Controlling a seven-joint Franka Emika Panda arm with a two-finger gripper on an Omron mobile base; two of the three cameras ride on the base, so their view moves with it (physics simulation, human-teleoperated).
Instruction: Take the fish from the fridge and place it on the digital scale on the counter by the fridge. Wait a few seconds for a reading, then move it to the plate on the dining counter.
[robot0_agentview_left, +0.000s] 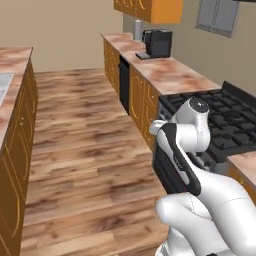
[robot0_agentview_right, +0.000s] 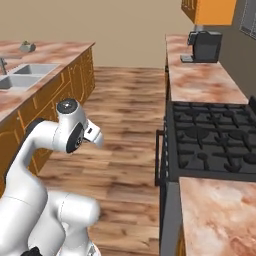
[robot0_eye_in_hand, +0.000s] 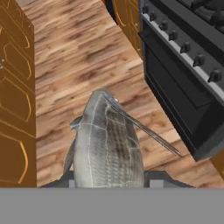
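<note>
The fish (robot0_eye_in_hand: 105, 144) is grey and scaly with a long thin fin. It points away from the hand in the hand view. My gripper (robot0_eye_in_hand: 111, 181) is shut on its tail end, and a dark finger (robot0_eye_in_hand: 164, 178) shows at its side. The fish hangs above the wooden floor (robot0_eye_in_hand: 78, 65), between orange panel doors (robot0_eye_in_hand: 13, 109) on the left and the black oven front (robot0_eye_in_hand: 183, 100) on the right. The dining counter (robot0_agentview_right: 50, 55), a wide marbled slab, runs along the left. The arm is folded low over the base. The fridge, the digital scale and the plate are out of view.
A black stove (robot0_agentview_right: 215, 135) stands on the right, with marbled counter tops before and behind it and a black coffee machine (robot0_agentview_right: 204, 46) at the far end. The left counter has a sink (robot0_agentview_right: 22, 75) and a small grey object (robot0_agentview_right: 26, 47). Open wooden floor (robot0_agentview_left: 80, 130) runs between the two.
</note>
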